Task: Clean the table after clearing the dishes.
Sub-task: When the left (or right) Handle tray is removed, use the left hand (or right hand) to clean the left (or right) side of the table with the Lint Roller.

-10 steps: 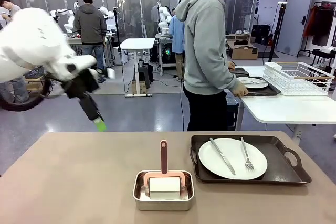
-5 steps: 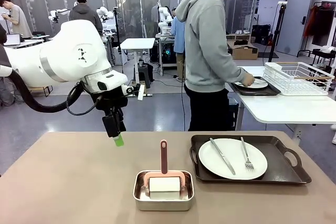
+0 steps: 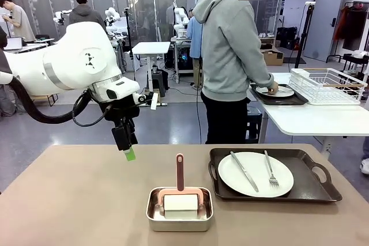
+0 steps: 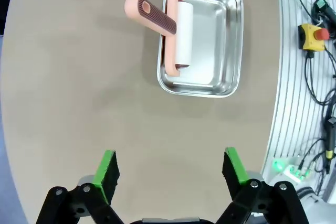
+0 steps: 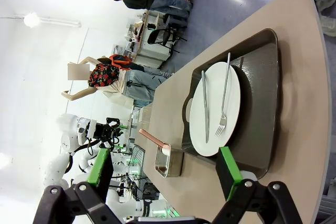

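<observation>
My left gripper (image 4: 170, 167) hangs above the plain, matte tan table (image 3: 75, 200) with its green-padded fingers (image 4: 107, 169) spread wide, holding nothing. Below it sits a steel pan (image 4: 218, 40) with a pink-handled roller (image 4: 152, 14) in it. My right gripper (image 5: 164, 167) is spread and empty too, looking along the table. One white plate (image 3: 258, 171), a knife (image 3: 244, 171) and fork (image 3: 268, 165) laid on it, rests in a dark handled tray (image 3: 311, 187) on the table's right part, just beside the pan. A second plate (image 3: 283, 92) lies on another tray (image 3: 297, 101) on the white table (image 3: 311, 120) beyond, under the person's hand (image 3: 271, 89). I cannot make out its cutlery clearly.
</observation>
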